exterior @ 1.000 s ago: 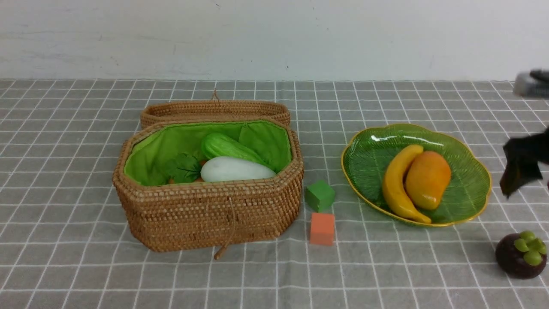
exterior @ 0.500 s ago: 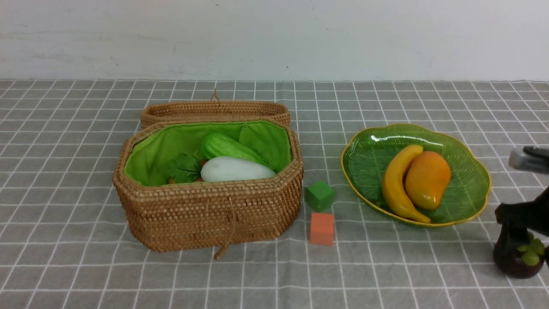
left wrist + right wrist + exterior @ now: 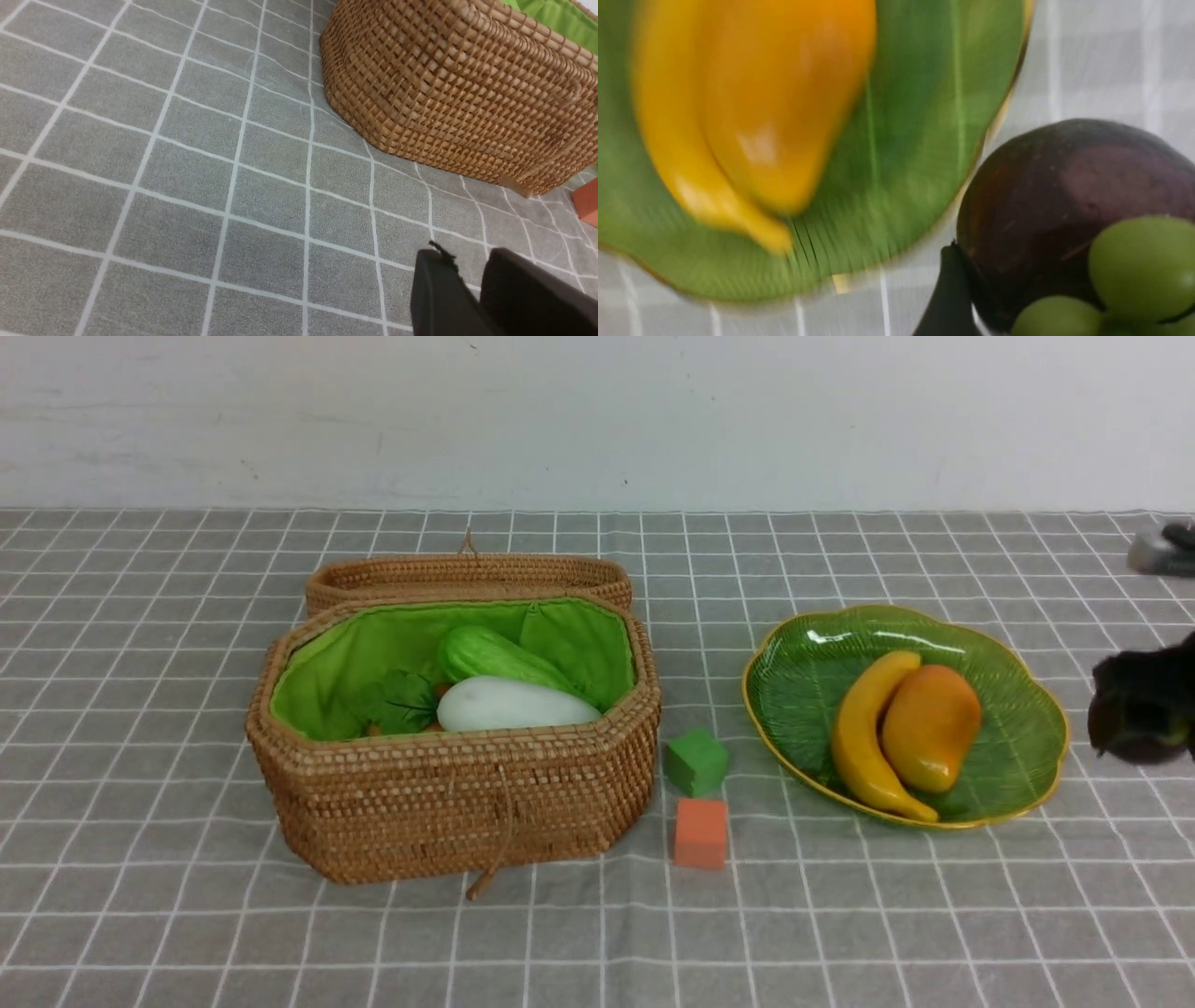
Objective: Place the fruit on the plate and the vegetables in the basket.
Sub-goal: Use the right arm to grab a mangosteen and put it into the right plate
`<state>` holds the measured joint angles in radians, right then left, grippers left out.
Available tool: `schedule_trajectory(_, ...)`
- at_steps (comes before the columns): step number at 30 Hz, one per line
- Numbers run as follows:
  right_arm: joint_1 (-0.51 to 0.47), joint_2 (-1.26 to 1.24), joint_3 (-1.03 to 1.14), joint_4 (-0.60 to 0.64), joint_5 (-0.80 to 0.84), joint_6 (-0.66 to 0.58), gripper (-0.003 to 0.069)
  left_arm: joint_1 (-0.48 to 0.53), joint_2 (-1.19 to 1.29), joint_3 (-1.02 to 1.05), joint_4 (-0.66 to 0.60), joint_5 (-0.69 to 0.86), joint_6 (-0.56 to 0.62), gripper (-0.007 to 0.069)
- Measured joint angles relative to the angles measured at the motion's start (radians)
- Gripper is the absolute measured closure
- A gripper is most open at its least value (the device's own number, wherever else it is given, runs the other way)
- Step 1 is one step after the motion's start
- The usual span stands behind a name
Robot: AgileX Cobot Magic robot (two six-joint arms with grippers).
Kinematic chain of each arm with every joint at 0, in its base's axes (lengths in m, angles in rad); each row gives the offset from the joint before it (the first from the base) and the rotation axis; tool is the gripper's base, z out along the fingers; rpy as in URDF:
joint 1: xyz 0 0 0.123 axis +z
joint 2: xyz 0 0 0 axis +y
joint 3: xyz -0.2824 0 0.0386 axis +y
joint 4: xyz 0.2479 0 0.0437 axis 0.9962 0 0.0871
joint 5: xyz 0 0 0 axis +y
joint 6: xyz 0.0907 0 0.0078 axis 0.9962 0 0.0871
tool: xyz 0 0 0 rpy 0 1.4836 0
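Wicker basket [image 3: 448,803] stood open on the grey checked counter [image 3: 187,915], its lid [image 3: 467,577] lying just behind it. Inside, against the green lining, the ridged light green gourd [image 3: 495,658] rested on the white radish [image 3: 513,705], whose dark leaves pointed toward the robot's left. A sliver of orange showed beneath them; I could not tell which vegetable it was. No eggplant was visible from the front, so it was either buried or out of view.

On the green leaf-shaped plate [image 3: 1018,747] the banana [image 3: 864,737] and the mango [image 3: 929,726] lay side by side, touching.

At the right edge of the front view the right end effector [image 3: 1144,709] was blurred, clear of the cloth and just beside the plate's rim. The right wrist view showed it holding the mangosteen [image 3: 1069,210]: a dark finger [image 3: 948,298] pressed against the purple skin, green cap lobes nearest the camera, plate rim close by. The fruit was not yet over the dish.

The left end effector [image 3: 481,294] hung near the basket's front corner, its jaws narrow with only a slit between them, holding nothing.

The green cube [image 3: 696,761] and the orange cube [image 3: 701,833] sat between basket and plate, belonging to neither group.

Judgement: the job was nearly finished. Two of three fruits were placed and the third was in hand; what remained was to carry it over the rim and release it on bare glass.
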<state>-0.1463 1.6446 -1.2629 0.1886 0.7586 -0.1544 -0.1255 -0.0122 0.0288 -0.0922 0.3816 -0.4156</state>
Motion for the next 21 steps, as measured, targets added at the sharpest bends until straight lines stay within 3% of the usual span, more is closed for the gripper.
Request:
schedule_trajectory(11,0.083,0.144,-0.035,0.060,-0.168,-0.074,0.0116,0.000,0.000,0.000,0.000,0.000,0.000,0.0480)
schedule_trajectory(18,0.085,0.195,-0.035,0.064,-0.180,-0.014,0.0116,0.000,0.000,0.000,0.000,0.000,0.000,0.0475)
schedule_trajectory(21,0.085,0.196,-0.035,0.064,-0.181,0.010,0.0074,0.000,0.000,0.000,0.000,0.000,0.000,0.0470)
